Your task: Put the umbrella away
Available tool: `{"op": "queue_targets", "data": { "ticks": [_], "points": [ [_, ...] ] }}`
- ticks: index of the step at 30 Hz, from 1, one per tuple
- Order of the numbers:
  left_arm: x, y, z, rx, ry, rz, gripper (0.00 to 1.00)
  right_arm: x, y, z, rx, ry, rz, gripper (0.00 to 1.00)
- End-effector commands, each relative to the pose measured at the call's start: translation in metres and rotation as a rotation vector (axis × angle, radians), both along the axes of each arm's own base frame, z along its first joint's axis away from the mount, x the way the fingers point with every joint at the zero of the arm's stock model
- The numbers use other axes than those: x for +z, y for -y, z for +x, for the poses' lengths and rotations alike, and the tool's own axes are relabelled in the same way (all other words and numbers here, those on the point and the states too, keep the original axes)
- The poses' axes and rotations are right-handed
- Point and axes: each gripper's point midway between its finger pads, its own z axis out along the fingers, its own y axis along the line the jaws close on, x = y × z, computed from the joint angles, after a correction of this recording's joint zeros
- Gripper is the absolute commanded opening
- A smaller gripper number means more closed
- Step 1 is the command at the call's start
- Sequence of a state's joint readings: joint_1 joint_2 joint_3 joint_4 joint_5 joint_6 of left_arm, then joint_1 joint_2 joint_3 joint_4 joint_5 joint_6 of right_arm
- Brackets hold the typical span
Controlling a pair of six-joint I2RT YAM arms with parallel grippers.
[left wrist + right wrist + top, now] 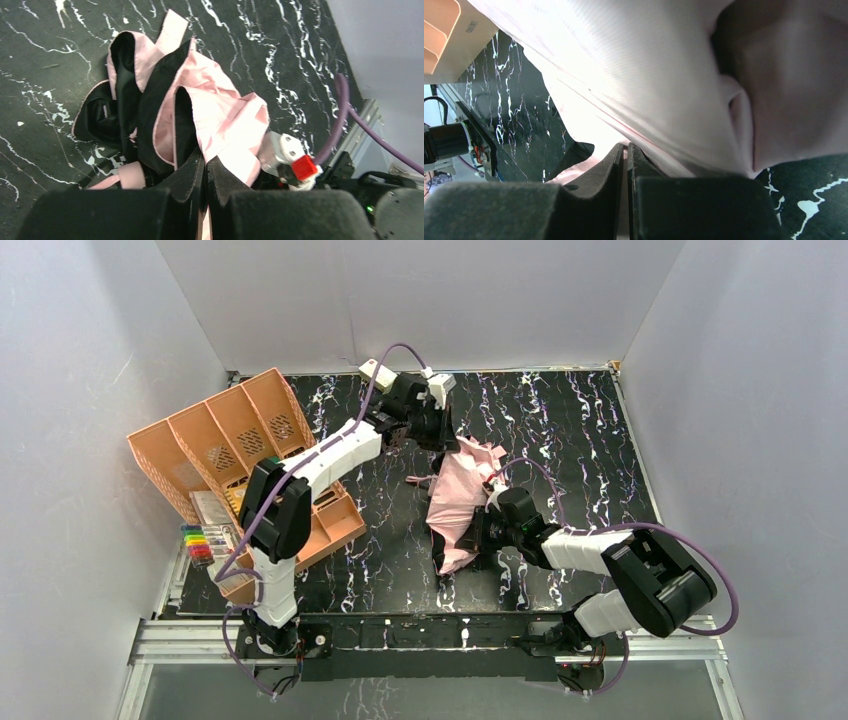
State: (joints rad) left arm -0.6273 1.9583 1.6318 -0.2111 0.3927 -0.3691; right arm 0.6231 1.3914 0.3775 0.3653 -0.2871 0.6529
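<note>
The umbrella [460, 495] lies collapsed and crumpled on the black marbled table, shiny pink fabric up with black folds showing. My left gripper [438, 432] is at its far end. In the left wrist view this gripper [205, 161] is shut, with a pinch of the umbrella's [215, 105] pink cloth between the fingers. The pink handle [131, 176] lies low at the left. My right gripper [490, 520] is at the umbrella's near right side. The right wrist view shows it [625, 146] shut on a fold of the umbrella's [649, 75] pink fabric.
An orange slotted organiser [240, 440] stands tilted at the left, its corner [444, 35] also seen from the right wrist. A pack of coloured markers [200, 540] lies by its near end. White walls enclose the table on three sides.
</note>
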Motion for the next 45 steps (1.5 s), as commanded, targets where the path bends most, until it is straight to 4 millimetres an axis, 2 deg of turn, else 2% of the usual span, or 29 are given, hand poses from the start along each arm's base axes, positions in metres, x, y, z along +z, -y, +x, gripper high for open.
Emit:
{"op": "queue_targets", "data": {
  "ticks": [1, 6, 11, 15, 19, 24, 28, 31, 37, 38, 40, 43, 45],
  "points": [
    [0.091, 0.003, -0.017, -0.053, 0.094, -0.16, 0.01, -0.027, 0.021, -0.005, -0.034, -0.034, -0.122, 0.16],
    [0.125, -0.004, -0.046, -0.097, 0.101, -0.237, 0.0, -0.025, 0.02, 0.01, -0.05, 0.015, -0.138, 0.15],
    [0.131, -0.018, -0.071, -0.101, 0.084, -0.252, 0.0, -0.02, 0.015, 0.036, -0.044, 0.097, -0.179, 0.15],
    [0.116, -0.027, -0.091, -0.09, 0.044, -0.252, 0.0, -0.012, 0.007, 0.046, -0.011, 0.154, -0.166, 0.15],
    [0.104, -0.025, -0.112, -0.076, 0.028, -0.269, 0.0, 0.006, 0.0, 0.043, 0.034, 0.206, -0.108, 0.2],
    [0.082, -0.012, -0.134, -0.07, 0.02, -0.249, 0.0, 0.027, -0.002, 0.021, 0.102, 0.219, -0.035, 0.31],
    [0.068, -0.006, -0.144, -0.053, 0.016, -0.251, 0.0, 0.039, -0.003, -0.001, 0.165, 0.21, 0.025, 0.34],
    [0.06, -0.009, -0.145, -0.039, 0.015, -0.243, 0.0, 0.041, -0.003, -0.014, 0.206, 0.195, 0.057, 0.34],
    [0.041, -0.015, -0.156, -0.044, 0.011, -0.229, 0.0, 0.03, 0.005, -0.029, 0.196, 0.121, 0.04, 0.27],
    [0.037, -0.016, -0.161, -0.054, 0.014, -0.223, 0.01, 0.028, 0.01, -0.031, 0.168, 0.095, 0.019, 0.26],
    [0.028, -0.016, -0.172, -0.081, 0.017, -0.221, 0.06, 0.039, 0.016, -0.025, 0.115, 0.112, -0.004, 0.29],
    [0.01, -0.019, -0.191, -0.111, 0.011, -0.219, 0.15, 0.054, 0.037, -0.018, -0.005, 0.118, -0.085, 0.34],
    [0.002, -0.02, -0.201, -0.13, 0.006, -0.231, 0.27, 0.069, 0.052, -0.009, -0.1, 0.145, -0.136, 0.35]
  ]
}}
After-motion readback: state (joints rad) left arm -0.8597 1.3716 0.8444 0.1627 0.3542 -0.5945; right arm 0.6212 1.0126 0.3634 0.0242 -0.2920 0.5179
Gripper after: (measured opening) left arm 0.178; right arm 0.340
